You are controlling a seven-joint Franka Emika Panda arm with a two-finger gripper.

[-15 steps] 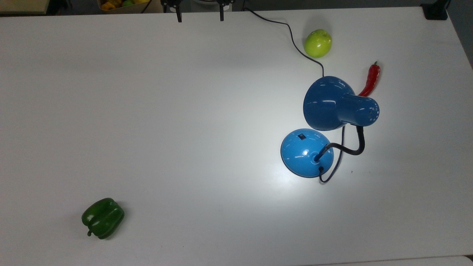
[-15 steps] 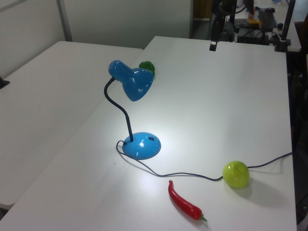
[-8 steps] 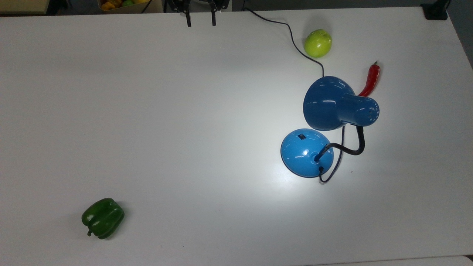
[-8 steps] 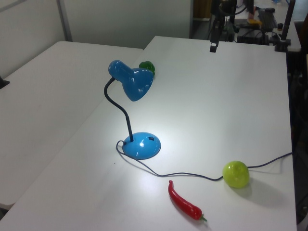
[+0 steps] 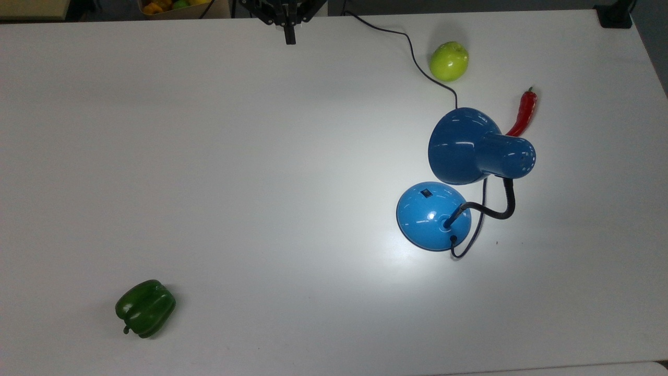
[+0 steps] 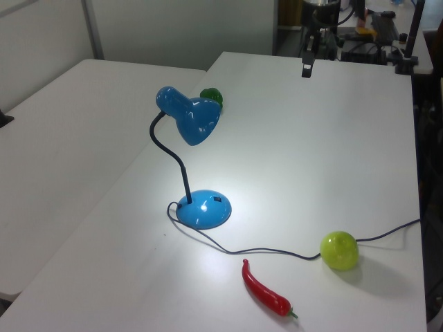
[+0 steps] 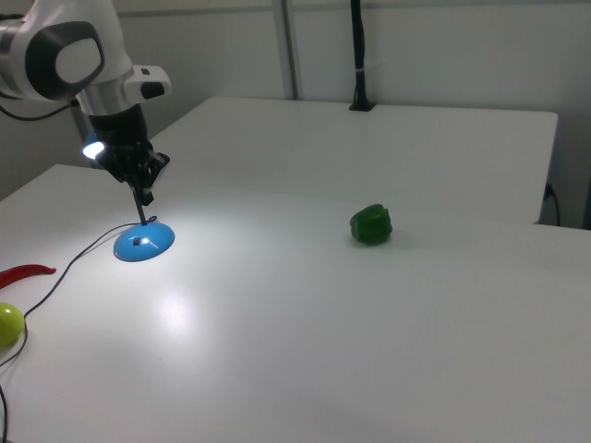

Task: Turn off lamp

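White, smooth and matte, the table (image 5: 261,183) carries a bright pool of light around the lamp base. Since a second ago the black two-finger gripper (image 5: 288,36), at twelve o'clock on the far edge in the top view, has drawn its fingers from wide apart to pressed together, holding nothing; everything else on the table has stayed put.

At seven o'clock in the top view sits a lobed, glossy dark-green bell pepper (image 5: 145,307). At three o'clock stands the glossy blue desk lamp (image 5: 433,215): a round domed base with a small black switch (image 5: 427,192) on top, a black ribbed gooseneck (image 5: 496,209) curving up to a darker blue bell-shaped shade (image 5: 469,146), lit. Its thin dark cord (image 5: 412,49) snakes toward one o'clock, passing just beside a shiny round green apple (image 5: 449,61). A slender, glossy red chilli pepper (image 5: 524,112) lies near the shade, partly hidden by it.
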